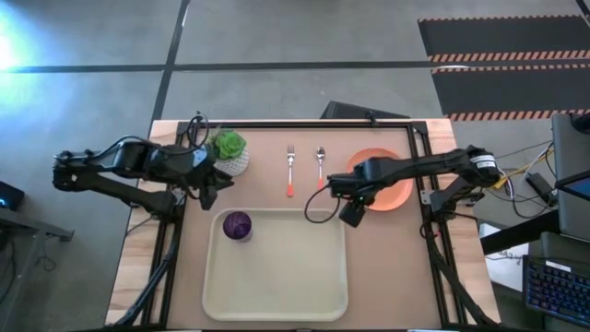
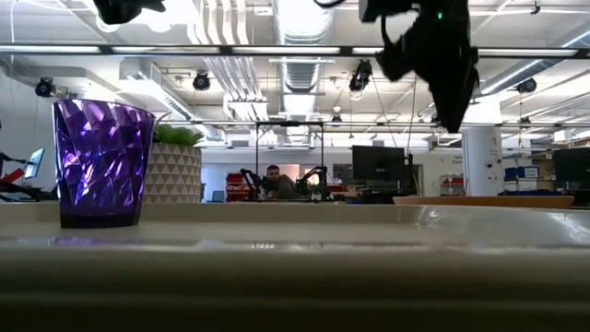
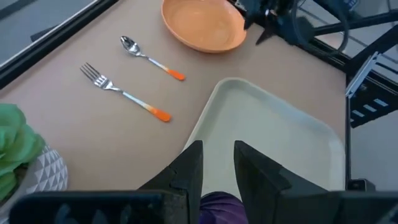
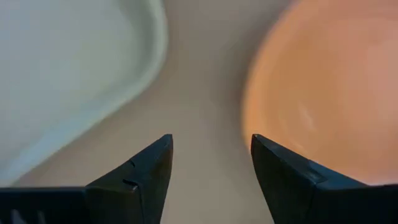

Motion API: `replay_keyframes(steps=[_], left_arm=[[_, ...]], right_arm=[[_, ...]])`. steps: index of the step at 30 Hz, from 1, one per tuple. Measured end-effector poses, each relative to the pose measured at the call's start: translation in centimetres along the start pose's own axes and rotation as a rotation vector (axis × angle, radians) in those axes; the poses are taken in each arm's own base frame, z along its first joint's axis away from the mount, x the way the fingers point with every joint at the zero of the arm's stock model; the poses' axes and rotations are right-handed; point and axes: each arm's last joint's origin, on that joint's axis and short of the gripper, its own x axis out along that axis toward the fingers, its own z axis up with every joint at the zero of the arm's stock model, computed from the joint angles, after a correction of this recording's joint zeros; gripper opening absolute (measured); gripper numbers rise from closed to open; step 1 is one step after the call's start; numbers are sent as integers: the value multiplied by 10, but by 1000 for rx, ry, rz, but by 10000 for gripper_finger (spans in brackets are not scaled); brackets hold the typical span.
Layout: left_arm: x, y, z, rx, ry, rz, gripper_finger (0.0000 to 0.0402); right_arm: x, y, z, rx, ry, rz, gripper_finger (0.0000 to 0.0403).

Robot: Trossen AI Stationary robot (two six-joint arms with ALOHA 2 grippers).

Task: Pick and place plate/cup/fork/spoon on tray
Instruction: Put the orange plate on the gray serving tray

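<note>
The purple cup (image 1: 238, 225) stands upright on its base in the far left corner of the cream tray (image 1: 286, 272); it also shows in the low view (image 2: 101, 161). My left gripper (image 1: 210, 192) is open and empty, above and just left of the cup (image 3: 217, 205). The orange plate (image 1: 385, 180) lies flat on the table beyond the tray's far right corner. My right gripper (image 4: 211, 162) is open and empty, raised over the bare table between the tray's corner (image 4: 62, 74) and the plate's near left rim (image 4: 329, 93). The fork (image 1: 289, 169) and spoon (image 1: 320, 166) lie flat side by side beyond the tray.
A white pot with a green plant (image 1: 230, 152) stands at the far left, close behind my left gripper. A black frame rail (image 1: 419, 175) runs along the table's right side next to the plate. The tray's middle and near half hold nothing.
</note>
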Motion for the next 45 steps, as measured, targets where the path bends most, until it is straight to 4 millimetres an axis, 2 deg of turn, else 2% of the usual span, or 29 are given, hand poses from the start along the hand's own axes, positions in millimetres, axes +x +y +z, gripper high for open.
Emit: replay_keyframes(steps=[4,12,19,25,28,30,34,35,38,41,45], left_arm=[[-3,4,-5,1,38,24,73],[-2,4,-6,4,58,36,73],[3,3,-6,7,72,44,73],[7,2,-6,5,84,51,73],[9,1,-5,-16,88,55,73],[9,1,-4,-19,81,51,73],[8,0,-4,-21,71,45,73],[8,0,-3,-21,70,44,73],[7,0,-3,-22,67,42,73],[7,1,-4,-21,71,44,73],[5,2,-5,-18,79,50,73]], right_arm=[[26,-3,-2,2,1,13,211],[67,-24,-16,25,82,-48,212],[84,-34,-21,-1,93,-51,212],[96,-40,-19,-41,35,-49,205],[100,-44,-21,-39,21,-100,184],[103,-46,-23,-36,28,-113,151],[105,-48,-25,-35,28,-128,45],[104,-48,-25,-33,23,-132,30],[102,-47,-24,-18,12,-132,16],[91,-44,-20,5,-7,-116,12],[48,-29,-8,24,-99,-48,9]])
